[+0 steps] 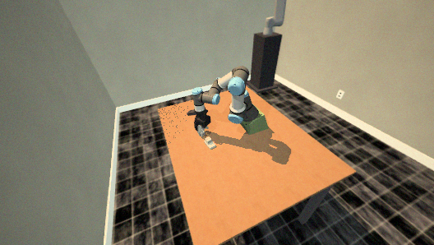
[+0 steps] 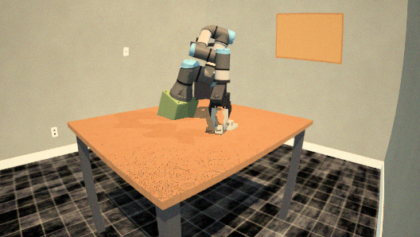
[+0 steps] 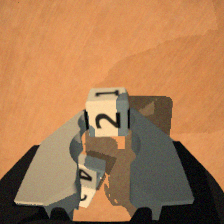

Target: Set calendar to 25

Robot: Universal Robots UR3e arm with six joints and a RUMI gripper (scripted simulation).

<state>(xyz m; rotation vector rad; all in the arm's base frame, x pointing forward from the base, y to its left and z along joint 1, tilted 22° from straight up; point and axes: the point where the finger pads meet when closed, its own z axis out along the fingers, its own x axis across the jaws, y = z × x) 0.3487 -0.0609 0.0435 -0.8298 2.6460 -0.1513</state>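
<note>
My gripper points down, low over the table, and is shut on a white cube. That held cube shows a black 2 on the face toward the wrist camera and a 1 on the adjoining face, both turned sideways. A second white cube shows a 4 and part of another mark, at an angle below the held cube in the wrist view, partly hidden by the left finger. A small pale piece, possibly the calendar tray, is close beside the gripper; its month name is not readable.
The orange table carries the arm on a green block behind the gripper. The arm casts a shadow across the table. A dark pedestal stands beyond the table.
</note>
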